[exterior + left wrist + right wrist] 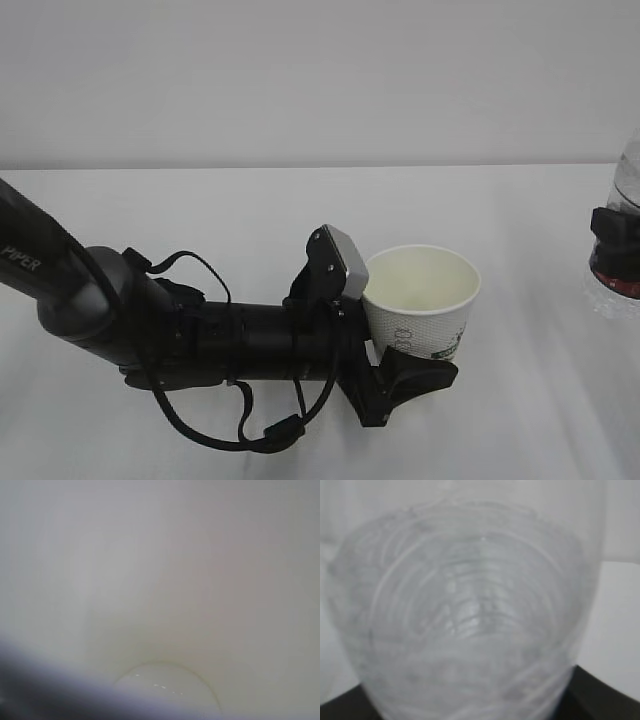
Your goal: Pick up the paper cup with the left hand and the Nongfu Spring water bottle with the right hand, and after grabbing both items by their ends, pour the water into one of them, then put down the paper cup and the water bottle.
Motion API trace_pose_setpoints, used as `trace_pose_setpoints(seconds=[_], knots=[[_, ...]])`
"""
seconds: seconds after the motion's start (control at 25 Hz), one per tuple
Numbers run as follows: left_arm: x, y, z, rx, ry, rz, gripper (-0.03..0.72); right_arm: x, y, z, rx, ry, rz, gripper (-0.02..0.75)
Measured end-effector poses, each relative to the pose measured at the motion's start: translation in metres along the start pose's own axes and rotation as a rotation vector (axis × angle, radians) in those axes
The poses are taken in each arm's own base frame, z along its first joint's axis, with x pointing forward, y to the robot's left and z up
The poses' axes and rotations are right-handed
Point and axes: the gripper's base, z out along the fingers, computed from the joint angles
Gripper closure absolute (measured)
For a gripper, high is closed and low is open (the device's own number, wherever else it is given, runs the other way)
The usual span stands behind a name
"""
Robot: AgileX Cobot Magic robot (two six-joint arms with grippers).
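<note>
Here my left claw pinches the paper cup low on its wall, upright; well right of the cup, my right claw clamps the Nongfu Spring water bottle.

Paper cup: white, cream inside, grey chain print. Bottle: clear, red label.

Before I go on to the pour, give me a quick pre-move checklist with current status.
1. Left gripper shut on cup: ok.
2. Cup upright, mouth open upward: ok.
3. Right gripper on bottle: ok, a black finger crosses it at the frame edge.
4. Bottle mouth over cup: not ok, bottle is far to the right.
5. Bottle cap off: cannot tell, top out of frame.
6. Cup contents: cannot tell; the left wrist view shows only glints at its bottom.
</note>
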Motion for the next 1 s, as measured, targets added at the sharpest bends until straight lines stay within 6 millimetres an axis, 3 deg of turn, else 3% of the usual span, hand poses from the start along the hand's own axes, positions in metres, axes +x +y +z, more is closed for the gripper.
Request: trace_pose_setpoints(seconds=[0.52,1.0], knots=[[-0.022,0.003,0.018,0.037,0.008,0.095,0.171,-0.008,0.0,-0.016,-0.004,0.031,-0.001,0.292],[-0.023,-0.002,0.022,0.053,0.012,0.073,0.171,-0.021,0.0,-0.039,-0.02,0.025,-0.044,0.292]])
